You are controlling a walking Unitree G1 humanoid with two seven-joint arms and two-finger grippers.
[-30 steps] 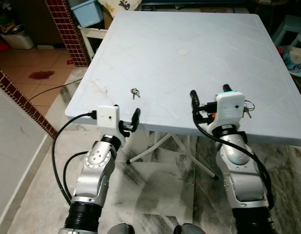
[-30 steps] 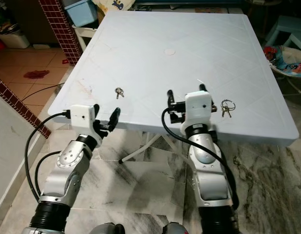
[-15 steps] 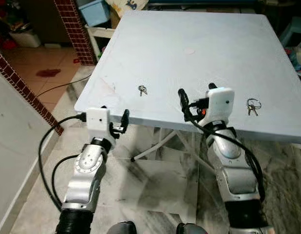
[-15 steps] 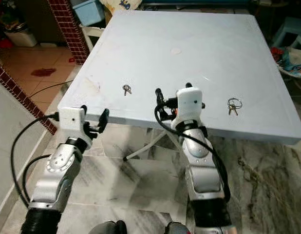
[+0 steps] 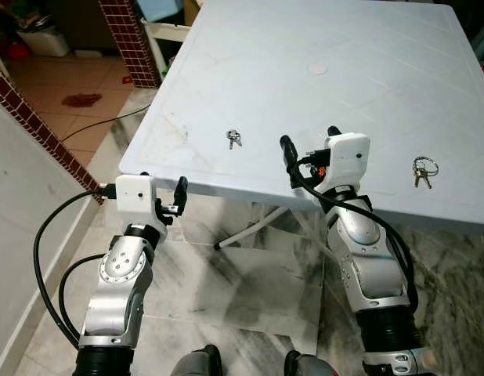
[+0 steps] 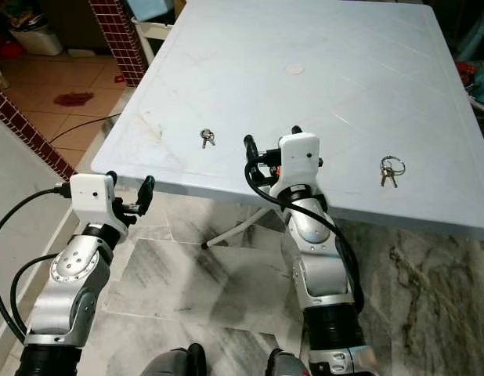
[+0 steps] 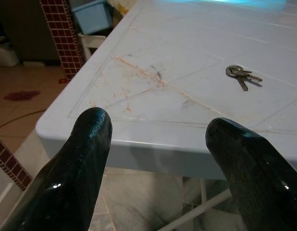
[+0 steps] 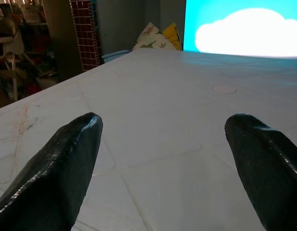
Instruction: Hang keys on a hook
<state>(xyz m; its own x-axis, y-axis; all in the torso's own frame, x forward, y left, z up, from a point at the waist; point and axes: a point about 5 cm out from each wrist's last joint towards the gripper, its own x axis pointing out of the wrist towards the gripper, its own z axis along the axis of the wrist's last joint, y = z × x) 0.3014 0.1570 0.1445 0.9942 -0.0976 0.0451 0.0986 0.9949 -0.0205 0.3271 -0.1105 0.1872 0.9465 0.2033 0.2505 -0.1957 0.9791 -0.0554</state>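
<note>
No readable txt, labels, brands or nos. anywhere — white table [image 5: 367, 70] is blank, bare plastic w/ faint scuffs; grippers' white housings carry no legible markings either.

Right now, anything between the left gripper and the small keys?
Nothing visible. The left gripper hangs open just off the table edge; bare tabletop runs from there to the small keys.

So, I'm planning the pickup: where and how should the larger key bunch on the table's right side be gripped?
Probably by its ring. The larger key bunch lies flat on the white table, its round ring toward the far side and the keys pointing toward the robot. Coming from straight above with the open right tool, one finger inside the ring and one outside looks most secure.
</note>
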